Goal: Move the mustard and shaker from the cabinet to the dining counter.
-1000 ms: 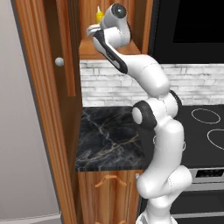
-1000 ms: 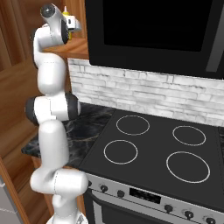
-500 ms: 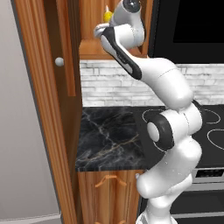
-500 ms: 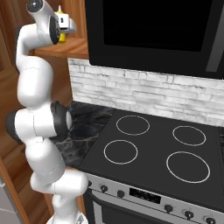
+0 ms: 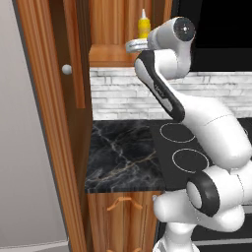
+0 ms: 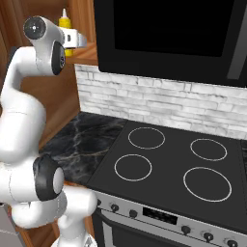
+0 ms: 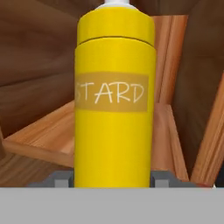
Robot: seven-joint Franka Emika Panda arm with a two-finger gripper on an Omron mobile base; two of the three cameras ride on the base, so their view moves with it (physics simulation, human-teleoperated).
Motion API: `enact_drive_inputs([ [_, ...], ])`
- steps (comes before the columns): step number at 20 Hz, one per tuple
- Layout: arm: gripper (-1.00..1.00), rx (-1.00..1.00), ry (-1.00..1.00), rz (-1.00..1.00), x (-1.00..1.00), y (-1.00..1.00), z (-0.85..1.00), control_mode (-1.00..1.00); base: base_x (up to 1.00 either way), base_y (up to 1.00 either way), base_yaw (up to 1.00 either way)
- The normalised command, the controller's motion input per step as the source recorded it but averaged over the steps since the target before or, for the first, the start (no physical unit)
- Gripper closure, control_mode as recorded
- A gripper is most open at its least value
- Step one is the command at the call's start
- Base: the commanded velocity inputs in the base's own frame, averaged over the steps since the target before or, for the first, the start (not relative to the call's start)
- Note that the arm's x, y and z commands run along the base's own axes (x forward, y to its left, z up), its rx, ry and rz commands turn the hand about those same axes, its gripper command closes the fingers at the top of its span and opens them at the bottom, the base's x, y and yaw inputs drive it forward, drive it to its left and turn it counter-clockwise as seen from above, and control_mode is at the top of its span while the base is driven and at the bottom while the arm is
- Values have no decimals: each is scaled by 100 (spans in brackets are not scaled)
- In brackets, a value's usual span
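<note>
Here the yellow mustard (image 7: pixel 114 105), white-capped with a tan label, stands upright between the spread fingers (image 7: pixel 61 178).

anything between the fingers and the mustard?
Nothing. In the hand view the mustard stands upright directly between the fingers, one on each side of its base; whether they touch it can't be told.

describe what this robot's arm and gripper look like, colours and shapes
The arm is glossy white, built of rounded, tube-like links with dark grey to black bands and round caps at the joints, and a dark strip along one upper link. The gripper has small, blocky dark grey jaws. No cables are visible.
</note>
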Motion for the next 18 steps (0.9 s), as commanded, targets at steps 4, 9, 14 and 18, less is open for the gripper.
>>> enact_drive_inputs([
  [4,100,0,-5,7,-100,-15,0,-100,0,0,0],
  [9,100,0,-10,10,-100,-24,0,-100,0,0,0],
  [14,100,5,-13,6,-86,-45,-7,-100,0,0,0],
  [18,100,7,-16,1,-62,-42,-27,-100,0,0,0],
])
